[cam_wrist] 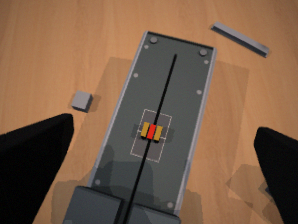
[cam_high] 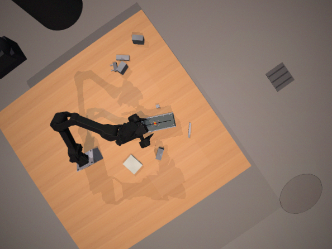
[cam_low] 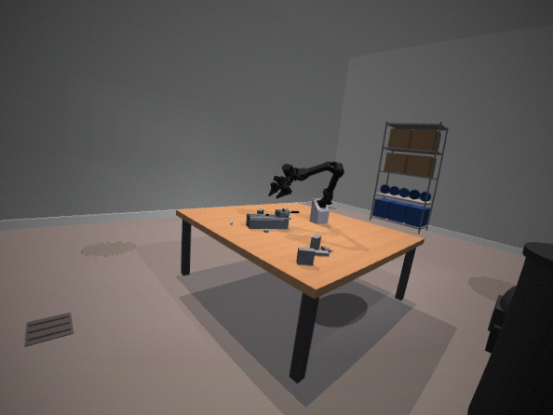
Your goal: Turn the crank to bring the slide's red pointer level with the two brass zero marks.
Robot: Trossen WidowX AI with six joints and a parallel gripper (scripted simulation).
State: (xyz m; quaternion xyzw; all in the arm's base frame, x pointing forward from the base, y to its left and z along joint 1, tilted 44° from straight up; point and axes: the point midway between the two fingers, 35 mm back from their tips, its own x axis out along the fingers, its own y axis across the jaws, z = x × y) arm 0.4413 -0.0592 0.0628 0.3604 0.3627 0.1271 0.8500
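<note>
The machine point(cam_high: 167, 125) point(cam_low: 267, 222) point(cam_wrist: 185, 85) is a long grey box with a black slot along its top. The red pointer point(cam_wrist: 151, 131) sits on the slot between the left brass mark point(cam_wrist: 145, 130) and the right brass mark point(cam_wrist: 158, 133), and looks about level with both. My gripper point(cam_high: 148, 128) point(cam_low: 276, 194) point(cam_wrist: 165, 129) is wide open and empty, raised above the machine, with one finger to either side in the wrist view. A dark bar point(cam_low: 294, 212), possibly the crank handle, sticks out at the machine's right end. The crank is hidden in the other views.
A small grey cube point(cam_high: 157, 106) point(cam_wrist: 82, 101) lies beside the machine. A thin bar point(cam_high: 189, 130) point(cam_wrist: 240, 39) lies beyond its far end. A grey block point(cam_high: 160, 153) and a pale square block point(cam_high: 132, 164) lie on the other side. Several grey pieces stand farther away.
</note>
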